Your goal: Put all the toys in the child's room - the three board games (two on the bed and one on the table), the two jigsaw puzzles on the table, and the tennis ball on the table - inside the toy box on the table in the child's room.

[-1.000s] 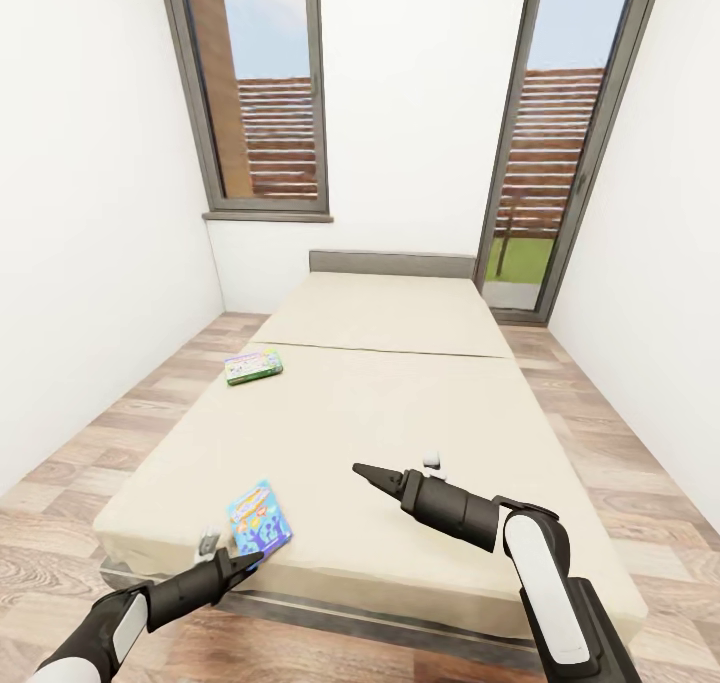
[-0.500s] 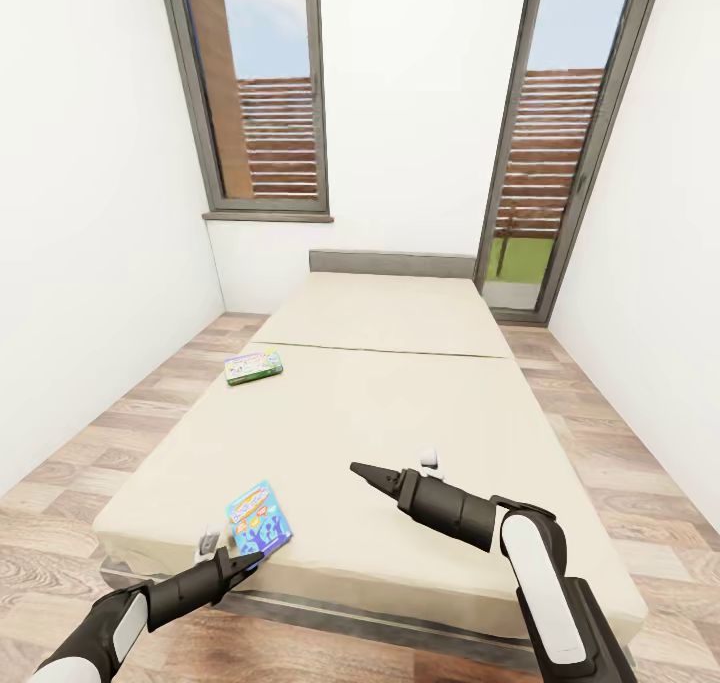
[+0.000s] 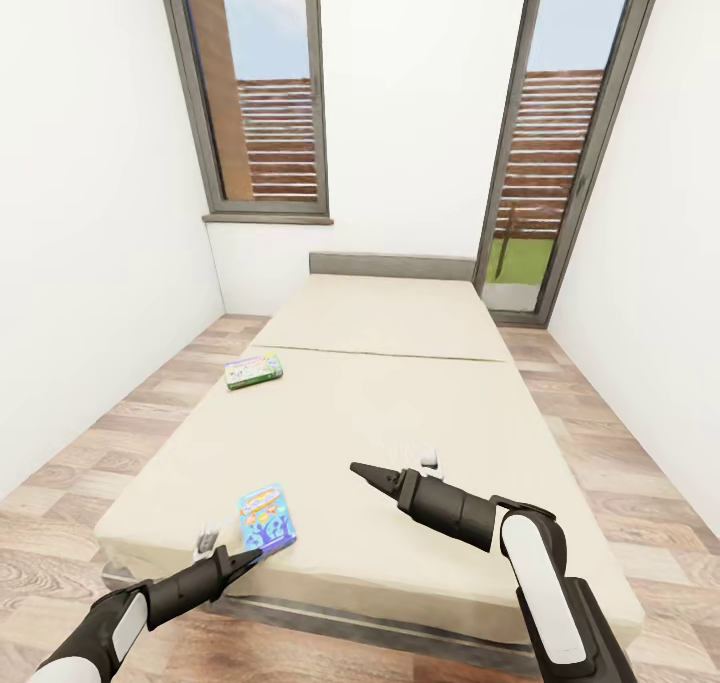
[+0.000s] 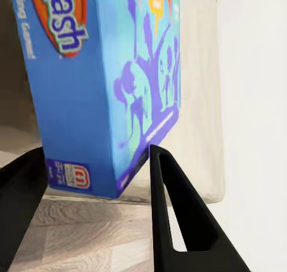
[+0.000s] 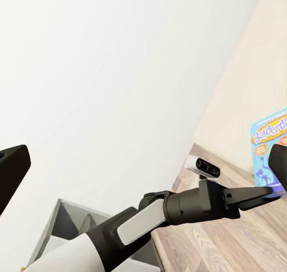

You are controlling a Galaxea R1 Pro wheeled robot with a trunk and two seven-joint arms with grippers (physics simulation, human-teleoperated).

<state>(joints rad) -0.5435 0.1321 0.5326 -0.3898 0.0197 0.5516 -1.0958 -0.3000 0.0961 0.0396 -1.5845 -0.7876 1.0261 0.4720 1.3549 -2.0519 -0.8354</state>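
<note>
place: home bedroom, as I see it | evidence: wide bed point(image 3: 380, 403) with grey headboard point(image 3: 390, 262) | wood-plank floor point(image 3: 140, 413) | white walls | tall window point(image 3: 262, 93) and glazed door point(image 3: 545, 153) facing a slatted fence

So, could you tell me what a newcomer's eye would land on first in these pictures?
Probably the bright blue board game near the foot of the beige bed, with the left gripper closed on its near edge. Next, the green board game lying farther up the bed's left side. The right gripper hovers over the mattress, empty.
</note>
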